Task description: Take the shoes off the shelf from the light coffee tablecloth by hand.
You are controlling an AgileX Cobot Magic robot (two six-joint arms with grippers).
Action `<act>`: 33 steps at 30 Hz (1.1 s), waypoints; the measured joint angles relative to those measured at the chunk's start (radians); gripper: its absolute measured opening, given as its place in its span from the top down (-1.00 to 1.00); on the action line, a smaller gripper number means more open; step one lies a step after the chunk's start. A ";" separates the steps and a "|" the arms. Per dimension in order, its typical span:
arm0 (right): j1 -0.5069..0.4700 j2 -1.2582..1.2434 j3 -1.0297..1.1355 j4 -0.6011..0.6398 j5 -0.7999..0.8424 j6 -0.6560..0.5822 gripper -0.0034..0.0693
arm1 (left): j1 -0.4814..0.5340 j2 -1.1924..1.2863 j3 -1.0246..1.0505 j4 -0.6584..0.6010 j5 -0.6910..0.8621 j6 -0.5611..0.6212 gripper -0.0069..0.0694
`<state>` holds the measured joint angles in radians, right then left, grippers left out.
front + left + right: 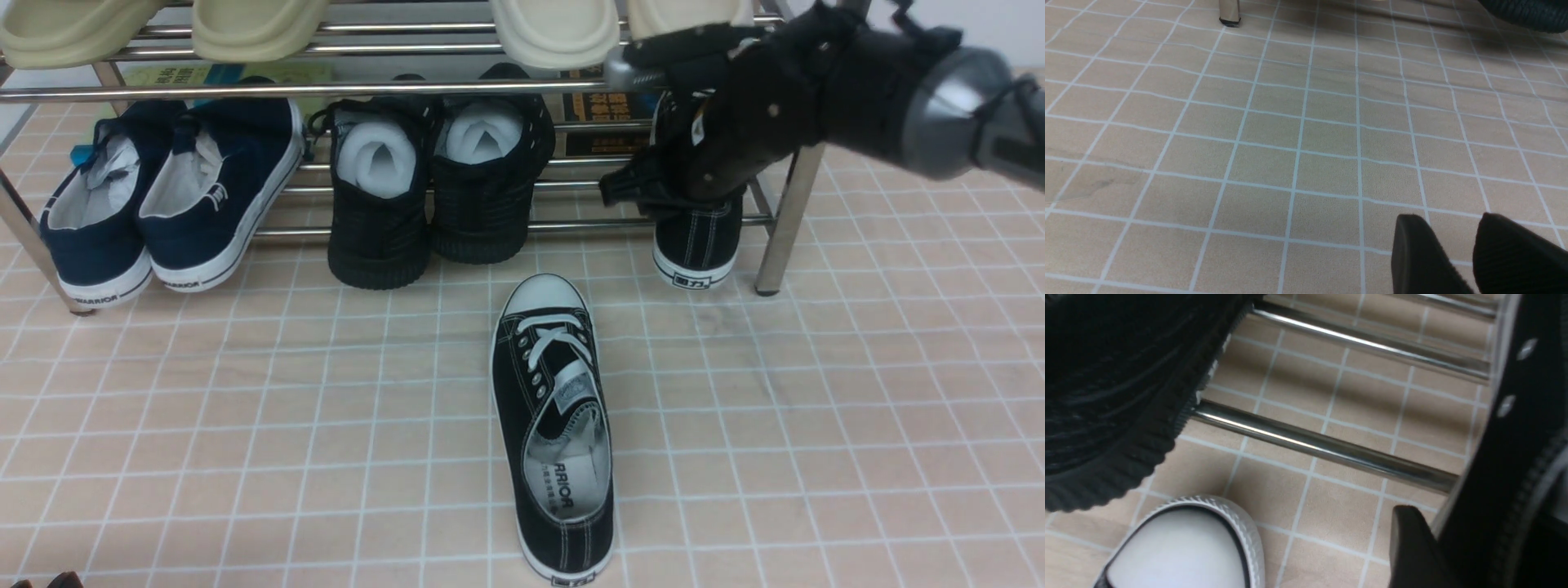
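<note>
One black canvas shoe (555, 425) lies on the light coffee tablecloth (245, 408), toe cap (1180, 547) toward the shelf (326, 90). Its mate (696, 245) rests heel-out on the shelf's lower bars at the right end. My right gripper (653, 192) is at that shoe's opening. One finger (1408, 539) stands outside the shoe's side wall (1506, 457), and the other is hidden behind it. The jaws look spread wide. My left gripper (1449, 222) hovers low over bare cloth (1290, 143), slightly open, with nothing between its fingers.
Navy slip-ons (163, 196) and all-black foam-stuffed shoes (441, 180) share the lower tier. Cream slippers (253, 24) sit on top. A chrome leg (784, 220) stands right of the gripped-at shoe. A lower bar (1323, 447) runs close under the right gripper.
</note>
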<state>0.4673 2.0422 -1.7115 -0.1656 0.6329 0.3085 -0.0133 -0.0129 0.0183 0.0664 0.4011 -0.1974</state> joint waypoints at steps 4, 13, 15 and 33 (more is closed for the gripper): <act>0.000 0.016 0.000 0.000 -0.001 0.000 0.21 | 0.000 0.000 0.000 0.000 0.000 0.000 0.19; 0.013 -0.060 0.003 0.065 0.199 -0.122 0.90 | 0.000 0.000 0.000 0.000 0.000 0.000 0.19; 0.020 -0.118 0.005 0.115 0.289 -0.165 0.90 | 0.000 0.000 0.000 0.000 0.000 0.000 0.19; 0.047 -0.379 0.185 0.384 0.626 -0.358 0.88 | 0.000 0.000 0.000 0.000 0.000 0.000 0.19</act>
<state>0.5142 1.6634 -1.5265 0.2188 1.2590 -0.0500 -0.0133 -0.0129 0.0183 0.0664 0.4011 -0.1974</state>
